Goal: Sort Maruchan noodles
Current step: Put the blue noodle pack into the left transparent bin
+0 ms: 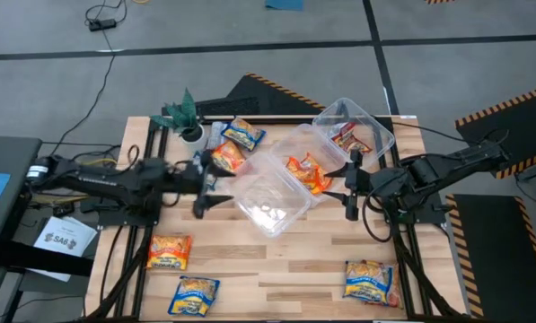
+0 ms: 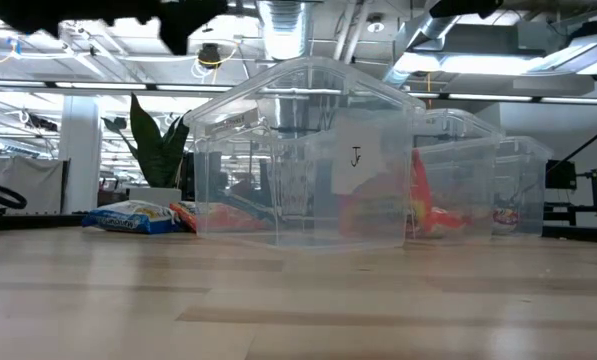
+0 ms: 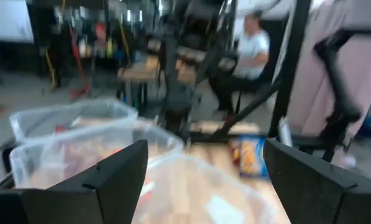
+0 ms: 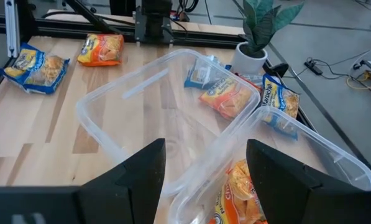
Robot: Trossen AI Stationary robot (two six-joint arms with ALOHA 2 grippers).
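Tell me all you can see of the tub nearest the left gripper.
The tub is clear thin plastic, rectangular with rounded corners, upright and lidless. It sits mid-table, angled to the table's edges, and holds no noodle packets. A small white label with a handwritten mark shows on one wall in the low view. Its right side lies along the middle tub, which holds orange packets. The left gripper, open, is just beside it, apart.
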